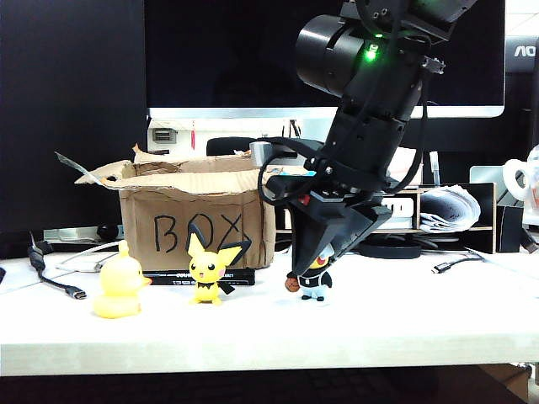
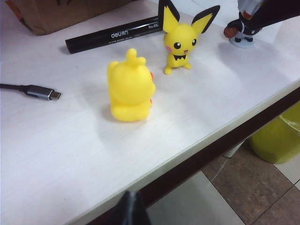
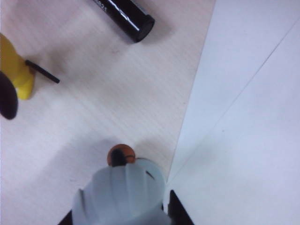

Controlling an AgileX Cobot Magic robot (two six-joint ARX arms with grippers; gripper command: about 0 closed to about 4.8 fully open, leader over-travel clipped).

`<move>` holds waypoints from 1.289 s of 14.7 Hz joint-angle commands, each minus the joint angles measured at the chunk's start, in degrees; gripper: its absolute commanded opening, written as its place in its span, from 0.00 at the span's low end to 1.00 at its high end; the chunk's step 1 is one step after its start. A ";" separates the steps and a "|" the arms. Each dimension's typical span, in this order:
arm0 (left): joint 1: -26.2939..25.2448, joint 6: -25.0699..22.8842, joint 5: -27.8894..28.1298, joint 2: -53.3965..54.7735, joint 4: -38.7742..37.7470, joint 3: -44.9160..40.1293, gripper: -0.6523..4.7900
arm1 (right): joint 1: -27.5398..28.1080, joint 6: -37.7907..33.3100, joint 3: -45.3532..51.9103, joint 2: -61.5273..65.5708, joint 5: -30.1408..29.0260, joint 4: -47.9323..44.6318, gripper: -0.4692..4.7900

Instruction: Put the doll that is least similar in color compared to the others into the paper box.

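I have the right gripper (image 1: 322, 263) down over the small doll with the white round cap, yellow face and black top (image 1: 316, 282), which stands on the white counter (image 1: 379, 320) in front of and to the right of the brown corrugated paper box marked "BOX" (image 1: 198, 220). Its fingers sit partly closed on either side of the cap and look to be touching it, but I can't confirm from here that the grip is firm. In the right wrist view the cap fills the near edge, with the doll's brown ball (image 3: 121, 154) showing just past it.

The left gripper (image 2: 131, 211) hangs off the counter's front edge, well away from everything; only a dark tip shows, but it is fully shut, on nothing.

The doll looks like hard, light moulded plastic, smooth and probably slippery on that rounded cap. I'd judge the widest part of the head the safest place to squeeze, since a pinch higher up could squirt it out.

The counter is smooth pale laminate. The plain yellow duck-like figure (image 1: 120, 290), the yellow figure with black-edged pointed ears (image 1: 209, 271) and a black marker pen (image 2: 112, 35) sit to the left. The box's ragged flaps could snag the doll on the way in.
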State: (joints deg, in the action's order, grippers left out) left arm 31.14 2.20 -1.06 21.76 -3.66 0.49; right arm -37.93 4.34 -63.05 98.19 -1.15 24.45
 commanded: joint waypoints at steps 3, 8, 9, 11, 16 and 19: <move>-0.02 -0.04 -0.22 0.00 0.76 0.07 0.11 | -0.11 -2.69 -4.33 -2.19 -0.48 5.09 0.32; -0.02 -0.04 -0.22 0.00 0.76 0.07 0.11 | -0.09 -2.58 -15.98 -7.02 -2.08 7.17 0.32; -0.02 -0.04 -0.22 0.00 0.76 0.07 0.11 | 0.04 -2.51 -17.99 -6.99 -3.72 6.62 0.32; -0.02 -0.04 -0.22 0.00 0.76 0.07 0.11 | 0.04 -2.51 -20.65 -6.93 -7.02 -2.69 0.32; -0.02 -0.02 -0.22 0.00 0.76 0.07 0.11 | 1.14 -3.69 -29.77 3.85 -10.78 -9.16 0.31; -0.02 -0.02 -0.22 0.00 0.76 0.07 0.11 | 1.11 -3.69 -37.92 11.56 -10.82 -4.61 0.31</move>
State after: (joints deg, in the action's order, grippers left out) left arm 31.14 2.20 -1.06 21.76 -3.66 0.49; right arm -36.77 0.89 -99.22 109.08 -11.66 19.49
